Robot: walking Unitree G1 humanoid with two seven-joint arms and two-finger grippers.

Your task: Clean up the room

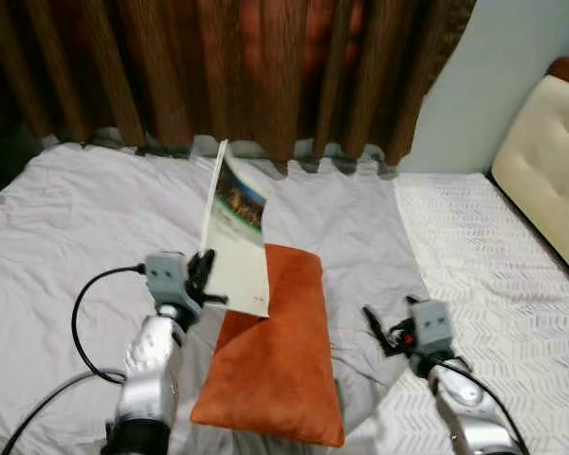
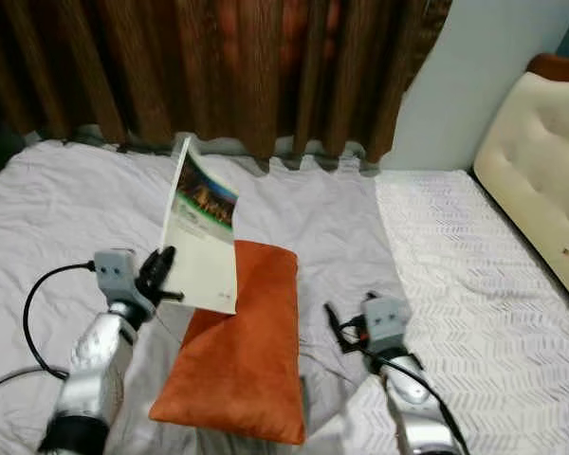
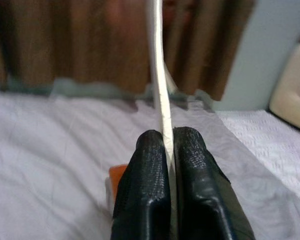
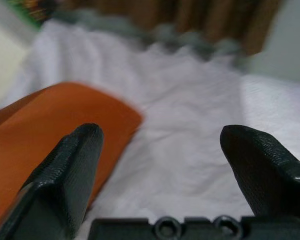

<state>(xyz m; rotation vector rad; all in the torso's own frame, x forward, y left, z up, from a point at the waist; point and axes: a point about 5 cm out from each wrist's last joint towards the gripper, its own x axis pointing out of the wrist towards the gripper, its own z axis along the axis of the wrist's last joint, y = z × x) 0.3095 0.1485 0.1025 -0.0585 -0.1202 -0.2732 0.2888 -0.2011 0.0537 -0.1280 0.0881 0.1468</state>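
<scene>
While pinched, booklet (image 1: 235, 237) upright, edge-on.

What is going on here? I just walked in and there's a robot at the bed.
The robot is tidying the bed. Its left tool is shut on a thin white booklet with a photo cover, holding it upright above the rectangular orange cushion that lies on the grey bedsheet. Its right tool is open and holds nothing, beside the cushion's right side.
</scene>
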